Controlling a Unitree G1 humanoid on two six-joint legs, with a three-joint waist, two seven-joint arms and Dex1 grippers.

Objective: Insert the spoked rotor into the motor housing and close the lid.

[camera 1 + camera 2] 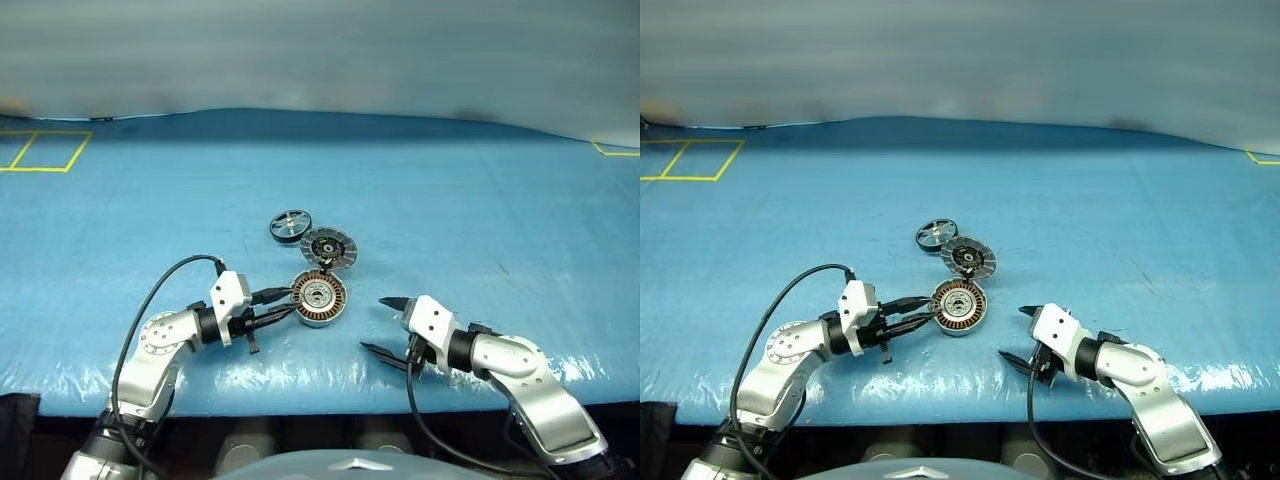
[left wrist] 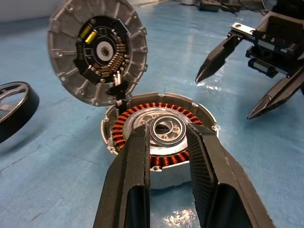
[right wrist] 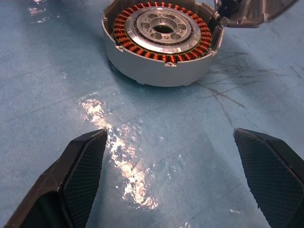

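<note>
The housing (image 1: 319,298) sits on the blue table (image 1: 480,210), its copper windings and silver hub exposed. The lid (image 1: 329,247) stands tilted open at the housing's far edge, joined there by a hinge, its grey segmented inner face and dark centre turned toward the robot. The rotor (image 1: 290,225), a dark ring with silvery spokes, lies flat on the table just beyond and to the left of the lid, apart from it.

The left gripper (image 1: 281,304) reaches in from the left, its fingers (image 2: 129,175) narrowly parted at the housing's near-left rim; whether they touch the rim cannot be told, and they hold a small metal ring between their tips. The right gripper (image 1: 383,325) hovers near the table's front edge, right of the housing and clear of it, fingers (image 3: 83,164) spread wide and empty.
</note>
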